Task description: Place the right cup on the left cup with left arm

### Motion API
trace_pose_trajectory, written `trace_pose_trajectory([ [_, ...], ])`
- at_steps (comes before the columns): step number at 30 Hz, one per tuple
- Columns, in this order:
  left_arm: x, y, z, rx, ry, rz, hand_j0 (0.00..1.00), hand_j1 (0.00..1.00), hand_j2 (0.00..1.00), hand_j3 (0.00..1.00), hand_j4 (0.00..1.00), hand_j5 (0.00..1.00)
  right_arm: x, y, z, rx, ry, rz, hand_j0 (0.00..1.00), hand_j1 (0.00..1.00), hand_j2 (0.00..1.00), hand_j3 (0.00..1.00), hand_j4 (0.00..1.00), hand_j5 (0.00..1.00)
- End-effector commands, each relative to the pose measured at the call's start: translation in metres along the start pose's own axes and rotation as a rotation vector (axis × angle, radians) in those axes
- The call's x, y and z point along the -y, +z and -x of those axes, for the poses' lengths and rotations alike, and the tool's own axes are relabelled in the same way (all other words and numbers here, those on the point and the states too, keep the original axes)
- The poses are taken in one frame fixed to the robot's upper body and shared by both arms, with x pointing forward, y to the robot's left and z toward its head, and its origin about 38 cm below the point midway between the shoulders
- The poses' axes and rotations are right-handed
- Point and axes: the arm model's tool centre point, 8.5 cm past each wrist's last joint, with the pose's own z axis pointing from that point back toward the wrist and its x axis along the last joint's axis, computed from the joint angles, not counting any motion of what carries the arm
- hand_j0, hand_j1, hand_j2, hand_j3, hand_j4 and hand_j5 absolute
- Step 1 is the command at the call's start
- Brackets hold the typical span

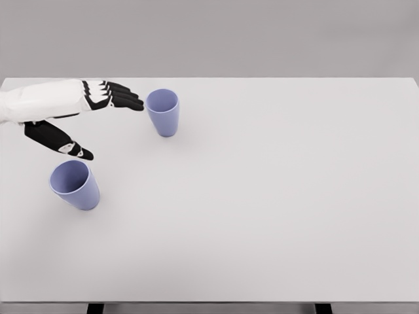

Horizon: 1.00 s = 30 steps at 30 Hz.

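Two lavender-blue cups stand upright on the white table (262,196). The right cup (163,112) is at the upper middle-left. The left cup (75,184) is nearer the front left. My left hand (115,124) comes in from the left edge, with its black fingers (121,97) stretched out flat and the thumb (62,140) spread downward. The fingertips end just left of the right cup's rim, apart from it. The hand is open and holds nothing. The thumb hangs above the left cup without touching it.
The table's far edge runs along the top below a grey wall, and its front edge lies at the bottom. No other objects are on it.
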Motion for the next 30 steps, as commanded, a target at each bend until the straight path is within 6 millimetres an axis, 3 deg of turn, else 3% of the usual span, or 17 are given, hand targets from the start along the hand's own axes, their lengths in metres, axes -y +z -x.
trace_pose_trajectory([
  [1, 0.001, -0.001, 0.0, 0.002, 0.01, -0.003, 1.0, 1.0, 1.0, 1.0, 1.0, 1.0, 0.0, 0.0, -0.001, 0.002, 0.004, 0.001, 1.0, 1.0, 1.0, 1.0, 1.0, 1.0],
  [4, -0.004, -0.002, 0.0, 0.007, -0.001, -0.012, 1.0, 1.0, 1.0, 1.0, 1.0, 1.0, 0.0, 0.001, 0.005, -0.011, -0.005, -0.001, 1.0, 1.0, 1.0, 1.0, 1.0, 1.0],
  [8, -0.005, -0.013, 0.019, -0.002, 0.023, -0.056, 1.0, 1.0, 1.0, 1.0, 1.0, 1.0, 0.0, 0.0, 0.003, -0.007, -0.001, -0.001, 1.0, 1.0, 1.0, 1.0, 1.0, 1.0],
  [10, 0.009, -0.021, 0.039, -0.049, 0.031, -0.025, 1.0, 1.0, 1.0, 1.0, 1.0, 1.0, 0.0, 0.0, 0.003, -0.008, -0.004, -0.001, 1.0, 1.0, 1.0, 1.0, 1.0, 1.0],
  [15, 0.013, -0.024, 0.089, -0.192, 0.026, -0.023, 1.0, 1.0, 1.0, 1.0, 1.0, 1.0, 0.0, 0.0, 0.003, -0.008, -0.003, -0.001, 1.0, 1.0, 1.0, 1.0, 1.0, 1.0],
  [17, 0.02, -0.05, 0.091, -0.173, 0.01, 0.007, 1.0, 1.0, 1.0, 1.0, 1.0, 1.0, 0.0, 0.0, 0.003, -0.008, -0.001, -0.001, 1.0, 1.0, 1.0, 1.0, 1.0, 1.0],
  [23, 0.022, -0.081, 0.113, -0.206, 0.01, 0.048, 1.0, 1.0, 1.0, 1.0, 1.0, 1.0, 0.0, 0.0, 0.003, -0.008, -0.001, -0.001, 1.0, 1.0, 1.0, 1.0, 1.0, 1.0],
  [27, 0.013, -0.095, 0.111, -0.19, -0.008, 0.05, 1.0, 1.0, 1.0, 1.0, 1.0, 1.0, 0.0, 0.0, 0.003, -0.008, -0.001, -0.001, 1.0, 1.0, 1.0, 1.0, 1.0, 1.0],
  [30, 0.016, -0.094, 0.115, -0.2, 0.002, 0.05, 1.0, 1.0, 1.0, 1.0, 1.0, 1.0, 0.0, 0.0, 0.003, -0.008, -0.001, -0.001, 1.0, 1.0, 1.0, 1.0, 1.0, 1.0],
])
